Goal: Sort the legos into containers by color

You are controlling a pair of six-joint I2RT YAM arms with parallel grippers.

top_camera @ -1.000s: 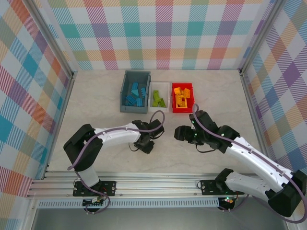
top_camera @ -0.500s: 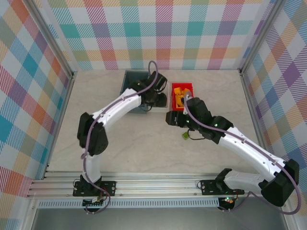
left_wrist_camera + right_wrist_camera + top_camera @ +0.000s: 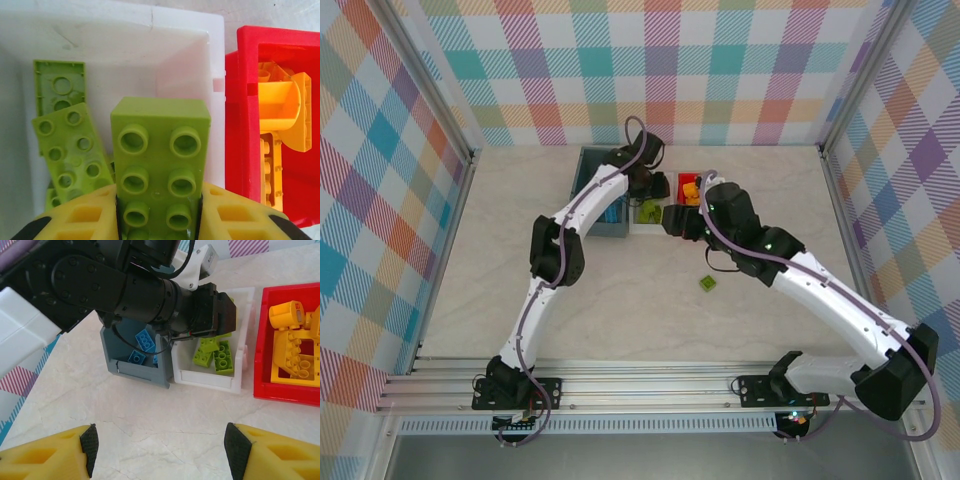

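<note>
L gripper [image 3: 159, 222] clamped on lime brick [image 3: 159, 145] over white bin [image 3: 190, 35], nr red bin [image 3: 240, 110] edge; R gripper [image 3: 160, 450] apart above table [image 3: 145, 410].

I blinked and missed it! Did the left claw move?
Yes. The left claw moved from the open table toward the far side; it is now over the white bin, gripping a green lego.

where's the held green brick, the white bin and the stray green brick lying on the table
held green brick [image 3: 160, 150], left wrist view, studded top face
white bin [image 3: 125, 45], left wrist view, inner far wall
stray green brick [image 3: 707, 284], top external view, its middle
</note>
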